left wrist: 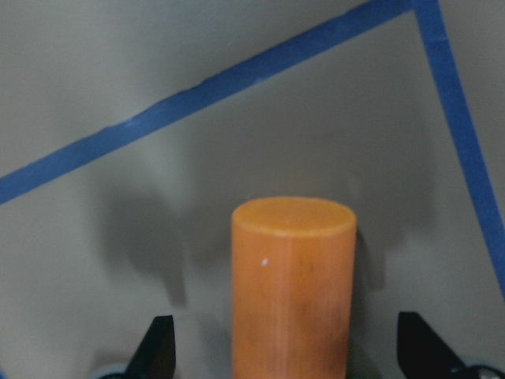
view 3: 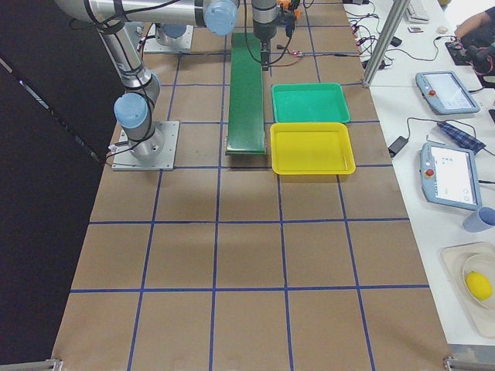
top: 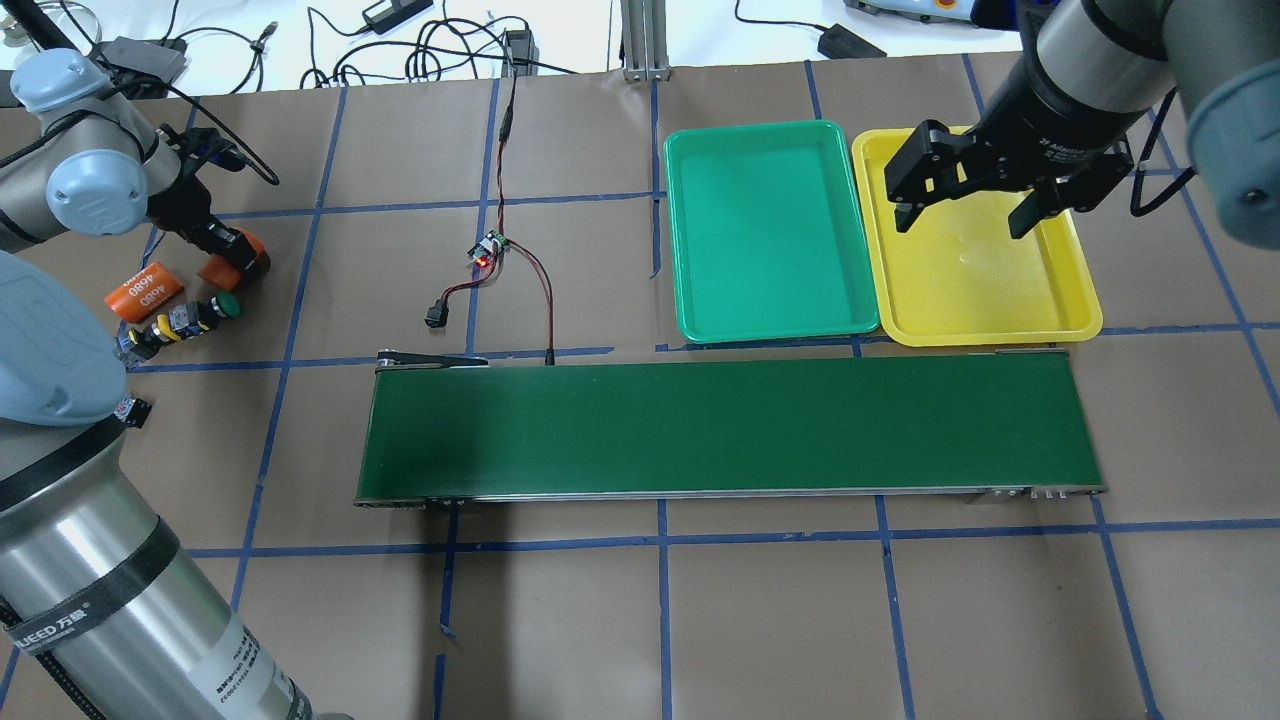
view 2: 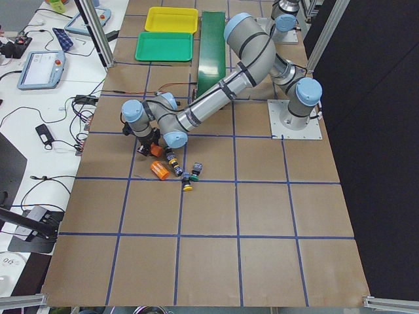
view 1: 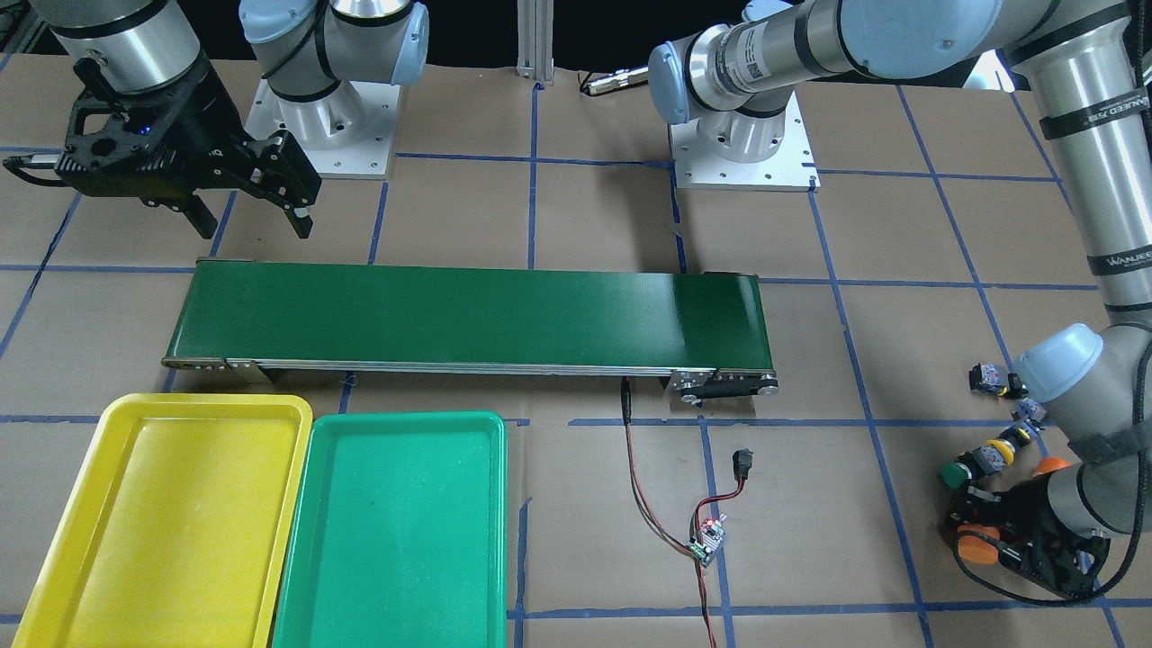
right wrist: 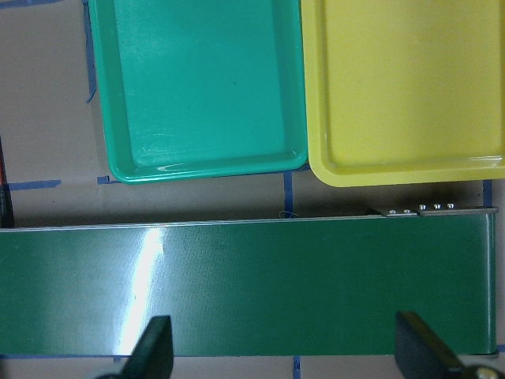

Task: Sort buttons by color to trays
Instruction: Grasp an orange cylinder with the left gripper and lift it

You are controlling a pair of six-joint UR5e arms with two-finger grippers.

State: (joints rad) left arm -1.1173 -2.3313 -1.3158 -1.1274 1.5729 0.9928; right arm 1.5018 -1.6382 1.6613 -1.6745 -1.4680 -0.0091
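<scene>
Overhead and front views face oppositely, sharing the belt (top: 730, 425)

A long dark green conveyor belt (top: 730, 425) lies on the brown desk (top: 900, 620). Near it is a small circuit board (top: 489, 250) with red-black wires. An orange cylinder (top: 143, 290) marked 4680 lies well apart from the belt.

table (top: 780, 620): brown covering beneath me, gridded with blue tape (top: 663, 620) | far edge: aluminium post (top: 635, 40), black cables (top: 420, 45) on a white top | side bench (view 3: 472, 255): white, two teach pendants (view 3: 442, 91) lying on it | behind my bases: black backdrop (view 3: 39, 116) | light: even, soft shadows
</scene>
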